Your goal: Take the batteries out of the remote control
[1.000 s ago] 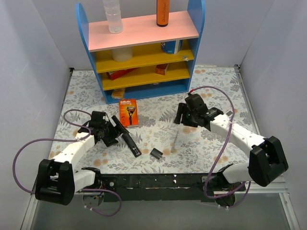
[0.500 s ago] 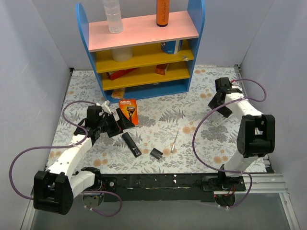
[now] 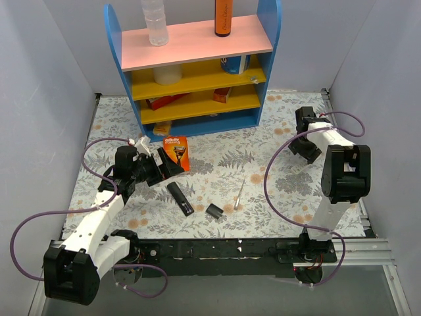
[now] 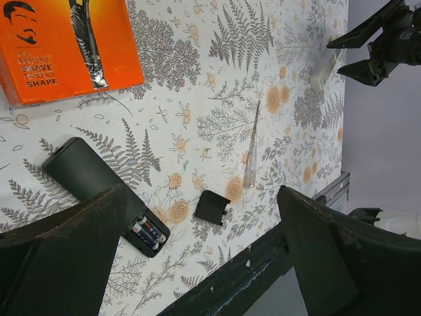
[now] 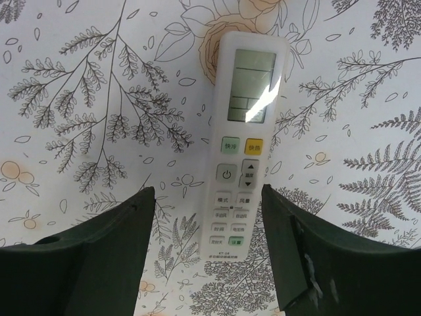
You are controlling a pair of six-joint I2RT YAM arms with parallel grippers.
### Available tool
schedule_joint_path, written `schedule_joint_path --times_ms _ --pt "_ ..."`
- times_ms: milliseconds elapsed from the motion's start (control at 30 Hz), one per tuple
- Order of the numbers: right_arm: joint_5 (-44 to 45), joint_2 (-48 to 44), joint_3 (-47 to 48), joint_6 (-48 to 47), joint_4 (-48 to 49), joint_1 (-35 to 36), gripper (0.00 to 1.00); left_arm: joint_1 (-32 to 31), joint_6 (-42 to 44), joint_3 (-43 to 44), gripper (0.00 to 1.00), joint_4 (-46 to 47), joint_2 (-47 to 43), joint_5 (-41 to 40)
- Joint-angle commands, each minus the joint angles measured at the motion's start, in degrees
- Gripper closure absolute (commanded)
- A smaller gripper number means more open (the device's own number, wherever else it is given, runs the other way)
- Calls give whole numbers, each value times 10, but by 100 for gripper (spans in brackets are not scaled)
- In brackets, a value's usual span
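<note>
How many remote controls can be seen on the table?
2. A black remote lies near the orange razor package, its battery compartment open. A white remote lies at the far right, beneath the open right gripper. I see no others.

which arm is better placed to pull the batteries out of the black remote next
Left. The open left gripper hangs just beside the black remote, whose open compartment shows the batteries in its wrist view. The right gripper is far off to the right, over a white remote.
</note>
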Motion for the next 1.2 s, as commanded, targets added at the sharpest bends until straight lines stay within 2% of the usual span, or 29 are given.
schedule_joint_path --times_ms 0,333,433,633,733,833,933,1033,1067,1100,1167 --pt "16 4 1 23 -12 -8 28 2 8 -5 2 5 -20 -11" --pt "-11 3 -39 18 21 -18 29 2 6 -4 2 4 -22 -19" --pt "-23 2 -58 16 33 -17 32 2 5 -5 2 5 -22 -20" --pt "-34 -11 -81 11 42 -18 46 2 4 -5 2 6 -24 -21" --pt "-40 -24 -90 -4 47 -17 57 2 4 -6 2 5 -26 -18" --pt "-77 -47 -100 -53 71 -17 74 2 4 -6 2 8 -30 -12" --pt "-176 -77 -115 -122 111 -17 84 2 -7 -8 2 13 -34 -8" --pt "-323 -118 -148 -207 159 -17 86 2 -16 -5 4 13 -33 15" --pt "-424 -130 -158 -229 175 -17 86 2 -17 -4 5 13 -34 21" --pt "-468 -154 -177 -258 185 -15 87 2 -19 -3 5 13 -35 33" --pt "-568 -182 -197 -267 228 8 88 2 -29 -1 5 17 -38 46"
